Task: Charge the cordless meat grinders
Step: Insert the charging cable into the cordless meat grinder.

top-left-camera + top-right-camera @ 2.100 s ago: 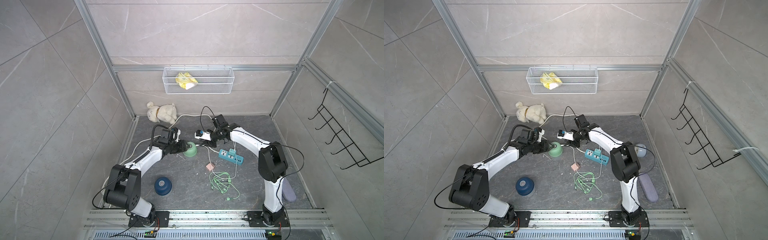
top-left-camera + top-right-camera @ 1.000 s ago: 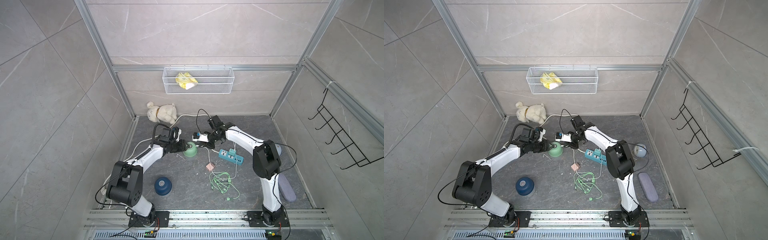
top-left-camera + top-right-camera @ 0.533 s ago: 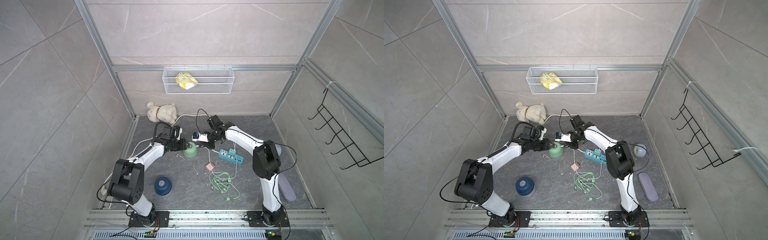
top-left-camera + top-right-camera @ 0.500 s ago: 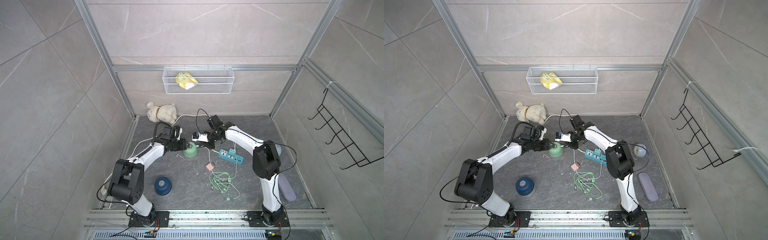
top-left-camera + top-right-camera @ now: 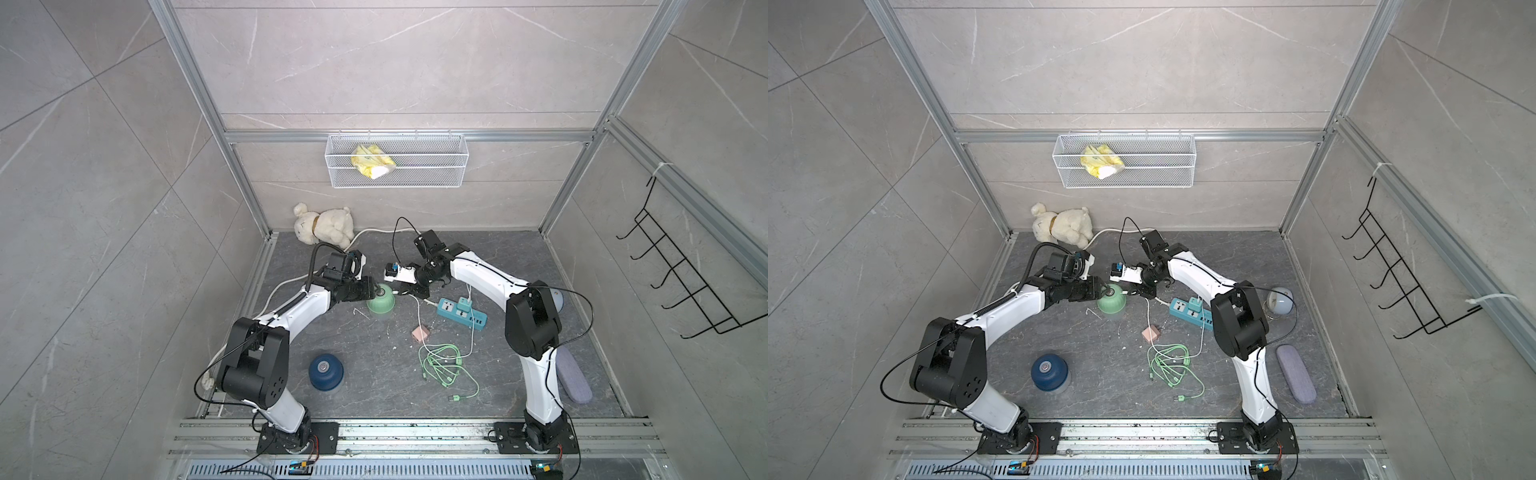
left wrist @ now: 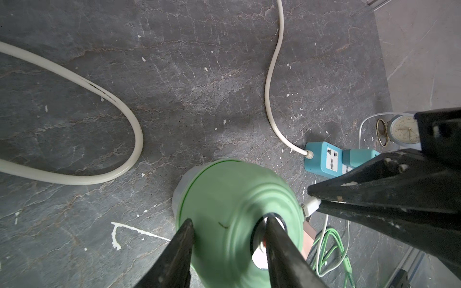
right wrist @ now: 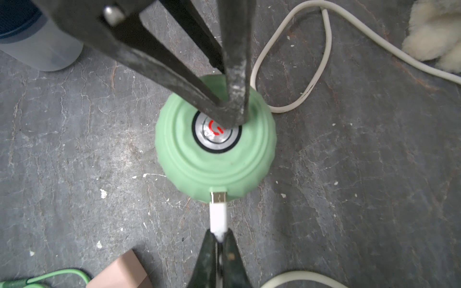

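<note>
1. The right pincer (image 7: 218, 233), pressed together on a white USB plug (image 7: 218, 215), holds the plug's metal tip at the port low on the mint green grinder (image 7: 215, 159). The grinder stands on the dark table (image 5: 498, 257) between the two arms, towards the back wall.
2. The left pincer (image 6: 229, 222), half spread, clamps the grinder's crown. One of its fingers (image 6: 179, 249) rests on the flank and the other at the round metal centre (image 7: 214, 143), where a red mark shows.
3. Much of the metal tip shows outside the port, so the plug looks not fully seated. The push should run straight along the port's axis, low and level, while the left pincer resists so the light dome does not skate or tip.
4. The plug is held by its rear end, so any sideways lean could twist it between the smooth black fingers. A slow, square push suits it best.
5. The grinder is matte moulded plastic with stepped rings round a domed shell. Its centre is brushed metal inside a black ring. The table has a rough, veined, slate-like face flecked with white.
6. The navy blue grinder (image 5: 325, 371), of the same dome shape, stands well apart nearer the left arm's base, with no cable at it.
</note>
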Robot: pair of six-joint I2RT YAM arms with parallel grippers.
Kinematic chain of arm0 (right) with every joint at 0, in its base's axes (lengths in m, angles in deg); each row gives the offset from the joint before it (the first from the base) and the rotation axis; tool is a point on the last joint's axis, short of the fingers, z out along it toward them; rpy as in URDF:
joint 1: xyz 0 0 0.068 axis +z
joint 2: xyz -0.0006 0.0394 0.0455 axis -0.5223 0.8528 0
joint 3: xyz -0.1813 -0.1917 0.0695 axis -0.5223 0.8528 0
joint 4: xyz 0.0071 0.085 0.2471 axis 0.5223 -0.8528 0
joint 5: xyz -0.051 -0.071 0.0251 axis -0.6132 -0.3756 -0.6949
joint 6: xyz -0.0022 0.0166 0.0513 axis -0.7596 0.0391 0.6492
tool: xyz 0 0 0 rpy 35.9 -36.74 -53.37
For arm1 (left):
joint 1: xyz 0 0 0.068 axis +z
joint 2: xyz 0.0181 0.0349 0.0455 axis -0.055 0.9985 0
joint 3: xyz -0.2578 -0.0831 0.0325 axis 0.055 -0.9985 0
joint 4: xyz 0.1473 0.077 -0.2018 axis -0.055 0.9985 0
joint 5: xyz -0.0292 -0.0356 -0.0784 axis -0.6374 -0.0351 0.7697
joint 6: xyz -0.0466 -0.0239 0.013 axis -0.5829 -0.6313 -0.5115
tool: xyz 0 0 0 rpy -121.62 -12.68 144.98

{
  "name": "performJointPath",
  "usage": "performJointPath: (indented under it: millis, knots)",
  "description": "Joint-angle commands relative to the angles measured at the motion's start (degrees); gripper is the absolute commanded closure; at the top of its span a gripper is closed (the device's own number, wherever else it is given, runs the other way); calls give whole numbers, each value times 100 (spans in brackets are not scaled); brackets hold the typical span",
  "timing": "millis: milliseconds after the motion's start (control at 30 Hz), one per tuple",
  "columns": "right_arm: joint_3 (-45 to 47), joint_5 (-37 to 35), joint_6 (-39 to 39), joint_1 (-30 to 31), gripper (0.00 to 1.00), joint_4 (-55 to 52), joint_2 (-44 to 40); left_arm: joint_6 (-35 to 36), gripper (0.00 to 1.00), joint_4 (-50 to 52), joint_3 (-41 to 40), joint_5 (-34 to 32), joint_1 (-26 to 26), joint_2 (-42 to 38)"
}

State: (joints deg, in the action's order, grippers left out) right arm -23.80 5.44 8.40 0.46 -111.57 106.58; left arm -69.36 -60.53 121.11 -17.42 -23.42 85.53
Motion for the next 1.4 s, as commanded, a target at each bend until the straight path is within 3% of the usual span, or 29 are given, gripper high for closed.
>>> performJointPath:
  millis: [0,767,933,1133,1367]
  knots:
    - [-269,604,263,276,96,610,85,-101,53,-119,58,714,-370,153]
    - [-166,390,443,356,93,701,192,-303,53,-407,-114,936,-409,180]
    - [-74,340,443,339,84,677,115,-210,53,-276,-61,633,-407,112]
    - [10,210,418,278,66,675,40,-86,53,-92,3,43,-402,-6]
    - [387,301,448,107,50,804,-309,-29,45,-51,84,-315,-372,-79]
